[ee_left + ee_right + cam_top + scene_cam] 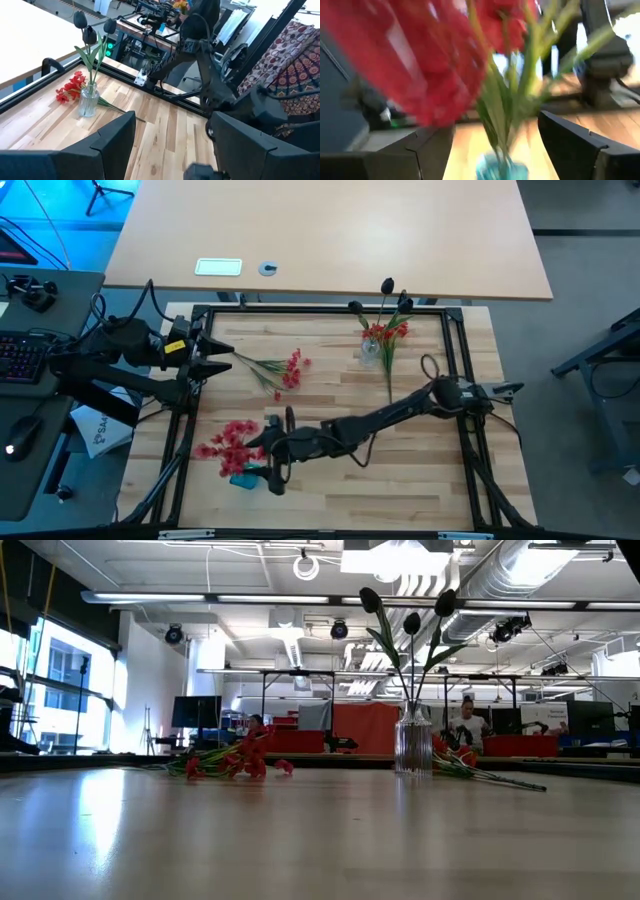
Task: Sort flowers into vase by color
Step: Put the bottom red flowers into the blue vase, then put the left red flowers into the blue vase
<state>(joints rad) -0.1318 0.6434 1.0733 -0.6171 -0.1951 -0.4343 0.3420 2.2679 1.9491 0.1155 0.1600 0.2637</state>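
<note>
A teal vase [245, 477] stands near the table's front left and holds red-pink flowers [230, 440]. My right gripper [264, 457] is open beside it. In the right wrist view its fingers stand on either side of the green stems [506, 100] above the teal vase [497, 170]. A clear glass vase [371, 352] at the far right holds dark-budded flowers [388, 285], and red flowers [392, 332] lie at its foot. One red sprig [282, 370] lies flat on the table in front of my open left gripper [222, 352].
A black frame [300, 310] runs around the wooden work area. My right arm [400, 412] lies slanted across the table's middle. A keyboard [20, 355] and a box [100, 430] sit beyond the left edge. Bare wood lies at the front right.
</note>
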